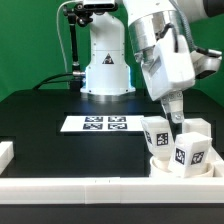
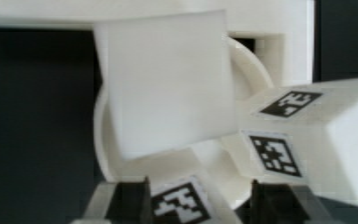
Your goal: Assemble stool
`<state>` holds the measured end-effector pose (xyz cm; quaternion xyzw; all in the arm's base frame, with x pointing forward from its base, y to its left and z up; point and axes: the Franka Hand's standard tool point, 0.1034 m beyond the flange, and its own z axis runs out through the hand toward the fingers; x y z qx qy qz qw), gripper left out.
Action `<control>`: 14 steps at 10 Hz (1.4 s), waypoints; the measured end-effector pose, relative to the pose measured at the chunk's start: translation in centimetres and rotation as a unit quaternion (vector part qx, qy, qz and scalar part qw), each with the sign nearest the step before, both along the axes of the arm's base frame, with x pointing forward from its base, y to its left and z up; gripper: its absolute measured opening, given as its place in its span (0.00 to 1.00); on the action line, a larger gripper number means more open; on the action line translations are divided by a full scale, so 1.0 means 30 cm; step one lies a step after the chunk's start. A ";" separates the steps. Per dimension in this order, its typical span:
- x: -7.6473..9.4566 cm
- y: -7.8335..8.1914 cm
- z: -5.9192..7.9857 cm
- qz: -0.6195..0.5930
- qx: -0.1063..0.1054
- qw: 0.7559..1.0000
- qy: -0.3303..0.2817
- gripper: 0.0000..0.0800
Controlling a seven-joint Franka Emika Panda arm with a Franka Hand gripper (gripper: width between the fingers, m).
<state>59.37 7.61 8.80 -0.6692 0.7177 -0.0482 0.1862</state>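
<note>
The white stool parts sit bunched at the exterior view's right: the round seat (image 1: pixel 160 164) lies low, with tagged blocky legs (image 1: pixel 155 133) (image 1: pixel 191 152) on or beside it. My gripper (image 1: pixel 177 120) reaches down among them. In the wrist view my gripper (image 2: pixel 201 192) is shut on a tagged leg (image 2: pixel 181 198), with a dark finger (image 2: pixel 126 202) on each side of it. Another leg (image 2: pixel 158 90) fills the middle as a big plain white block. A third leg (image 2: pixel 300 120) shows two tags. The seat's curved rim (image 2: pixel 108 140) peeks out behind them. The exterior view does not show which leg is pinched.
The marker board (image 1: pixel 100 123) lies flat on the black table, at the middle. A long white border rail (image 1: pixel 100 190) runs along the front edge, with a short rail piece (image 1: pixel 5 152) at the exterior view's left. The arm's white base (image 1: pixel 105 65) stands behind.
</note>
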 end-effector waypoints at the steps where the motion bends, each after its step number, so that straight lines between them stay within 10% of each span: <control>1: -0.002 0.001 -0.004 0.000 0.000 1.000 0.001 0.34; 2: -0.002 0.001 -0.004 0.002 -0.001 1.000 0.000 0.34; 3: -0.002 0.001 -0.003 0.002 -0.001 1.000 0.000 0.60; 5: 0.000 -0.003 0.043 0.017 -0.006 1.000 -0.012 0.77; 8: 0.017 0.002 0.102 0.038 -0.006 0.999 -0.024 0.81; 11: 0.011 -0.001 0.093 0.176 -0.058 0.982 -0.044 0.81; 14: 0.004 -0.041 0.080 0.426 -0.139 0.892 -0.062 0.81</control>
